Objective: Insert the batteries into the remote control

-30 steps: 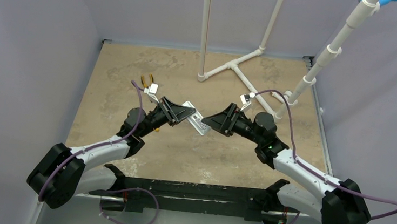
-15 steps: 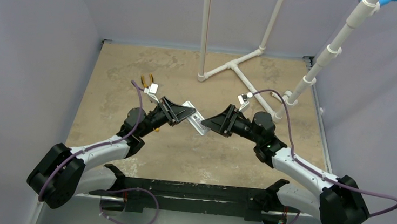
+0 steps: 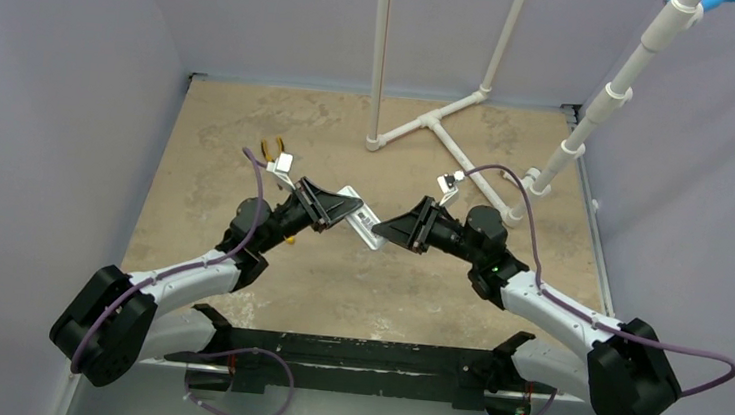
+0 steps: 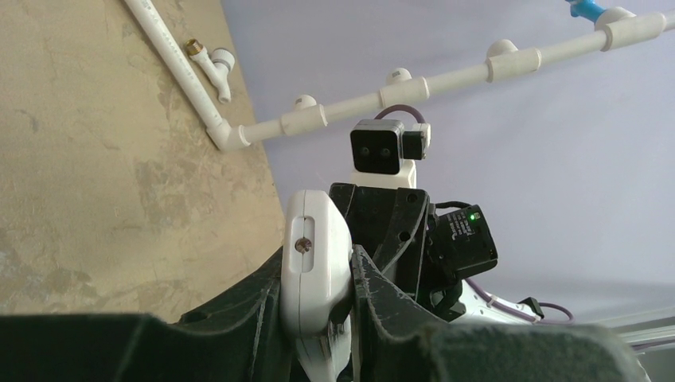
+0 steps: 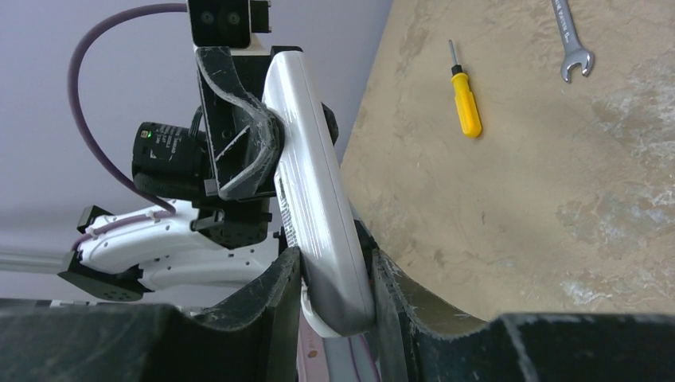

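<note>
The white remote control hangs in the air over the middle of the table, held between both arms. My left gripper is shut on its far-left end; the left wrist view shows the remote control edge-on, pinched between the black fingers of the left gripper. My right gripper is on the other end. In the right wrist view both fingers of the right gripper press against the sides of the remote control. The batteries are out of view.
A yellow screwdriver and a small silver wrench lie on the tan table. Yellow-handled pliers lie behind the left gripper. A white pipe frame stands at the back, with grey walls on all sides.
The right gripper's fingers have closed from wide apart onto the remote's end, and the right arm has edged slightly left. The left gripper has kept its grip.
</note>
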